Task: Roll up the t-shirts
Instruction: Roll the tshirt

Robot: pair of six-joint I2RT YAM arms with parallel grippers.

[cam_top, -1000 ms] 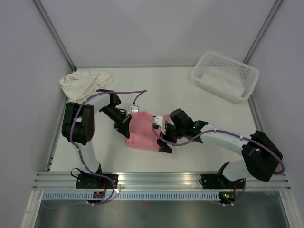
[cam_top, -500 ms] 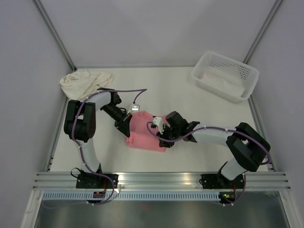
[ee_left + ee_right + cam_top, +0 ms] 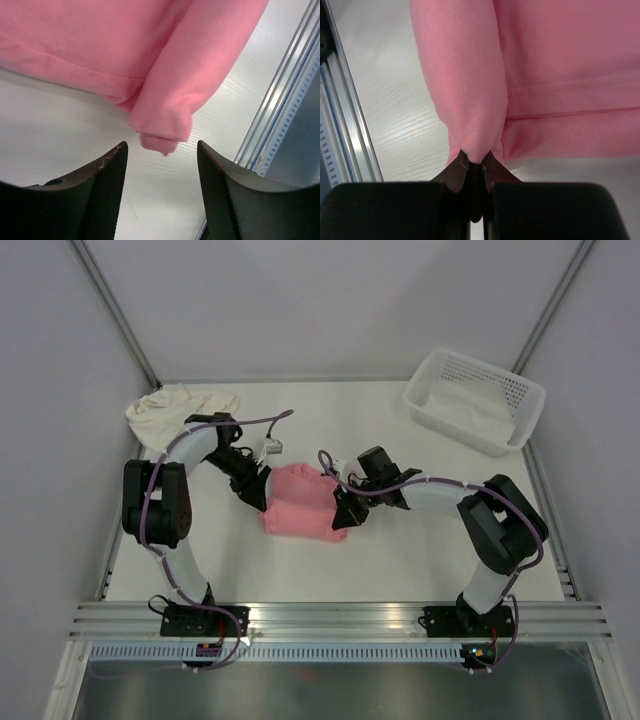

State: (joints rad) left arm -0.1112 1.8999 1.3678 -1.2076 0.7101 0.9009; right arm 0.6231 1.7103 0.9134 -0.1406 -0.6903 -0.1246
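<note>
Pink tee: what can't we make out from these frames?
- Pink tee: both wrist views crop it at the top edge, so how far it is rolled is unreadable there.
- Top view: right gripper fingers are too small and dark to tell apart.
- Basket: white contents too washed out to identify.

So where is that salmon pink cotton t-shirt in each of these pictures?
Top view: salmon pink cotton t-shirt bunched in the middle.
Left wrist: shirt fills the top, above the open left gripper.
Right wrist: shirt fills the upper right; the right gripper pinches its fold.
Shared landmark: the near-edge metal rail, seen bottom, right, left respectively.
</note>
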